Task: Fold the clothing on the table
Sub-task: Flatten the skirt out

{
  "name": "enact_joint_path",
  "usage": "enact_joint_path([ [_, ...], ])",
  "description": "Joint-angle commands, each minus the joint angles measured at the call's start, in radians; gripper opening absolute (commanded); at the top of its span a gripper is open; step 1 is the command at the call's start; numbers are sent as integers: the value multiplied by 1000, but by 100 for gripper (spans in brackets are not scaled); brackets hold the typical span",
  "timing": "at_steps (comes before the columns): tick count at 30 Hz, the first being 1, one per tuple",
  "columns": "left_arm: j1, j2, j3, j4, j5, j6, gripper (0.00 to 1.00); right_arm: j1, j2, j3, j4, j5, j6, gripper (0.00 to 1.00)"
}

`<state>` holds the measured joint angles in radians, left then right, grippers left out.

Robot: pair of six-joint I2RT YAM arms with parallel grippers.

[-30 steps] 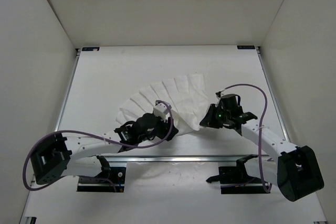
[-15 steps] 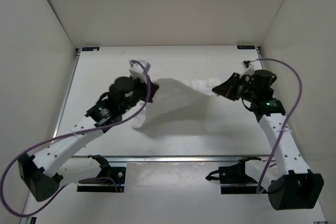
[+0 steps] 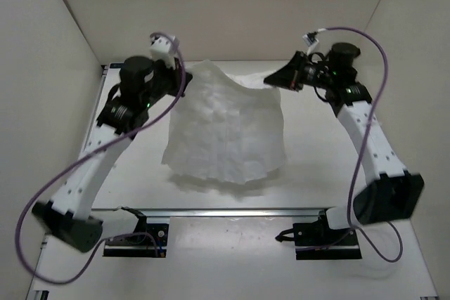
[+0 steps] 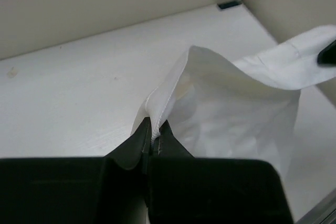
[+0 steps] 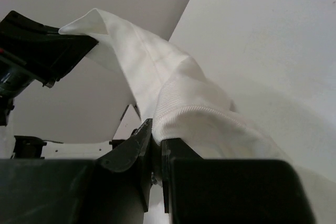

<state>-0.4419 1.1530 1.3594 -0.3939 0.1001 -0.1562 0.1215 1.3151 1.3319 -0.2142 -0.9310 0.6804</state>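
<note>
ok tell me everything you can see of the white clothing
The clothing is thin white fabric, faintly pleated, with a stitched band along its top edge. It is held up and spread like a curtain: the left hand pinches one upper corner, the right hand the other. The top edge sags between them, and the wavy lower hem hangs toward the table.

Clothing (image 3: 225, 128) hangs as a wide curtain from left gripper (image 3: 185, 74) to right gripper (image 3: 269, 81), blocking mid-table. Bare table (image 3: 133, 166) on either side and along the near edge, passable. Walls (image 3: 49, 47) crowd both raised arms.
</note>
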Motion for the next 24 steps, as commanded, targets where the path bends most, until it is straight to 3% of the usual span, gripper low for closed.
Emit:
enact_joint_path([
  [1,43,172,258,-83,16,92,0,26,162,268,-41,4,-48,0],
  [4,121,367,588,-224,94,122,0,46,263,520,-198,46,-125,0],
  [7,129,381,698,-260,64,148,0,18,276,546,-238,47,-145,0],
  [9,118,335,617,-237,38,150,0,-9,222,448,-228,63,-153,0],
  [16,46,93,-113,13,12,29,3,-25,78,-135,-54,121,-128,0],
  [17,42,79,-197,15,18,-11,7,-20,67,-231,-24,124,-117,0],
  [20,48,28,-394,-20,107,-136,38,9,-37,-478,29,193,-61,8],
  [22,48,-28,-509,-48,142,-199,53,58,-123,-638,3,265,-70,36],
  [24,43,-142,-655,-46,139,-256,61,66,-204,-725,-11,329,-94,40],
])
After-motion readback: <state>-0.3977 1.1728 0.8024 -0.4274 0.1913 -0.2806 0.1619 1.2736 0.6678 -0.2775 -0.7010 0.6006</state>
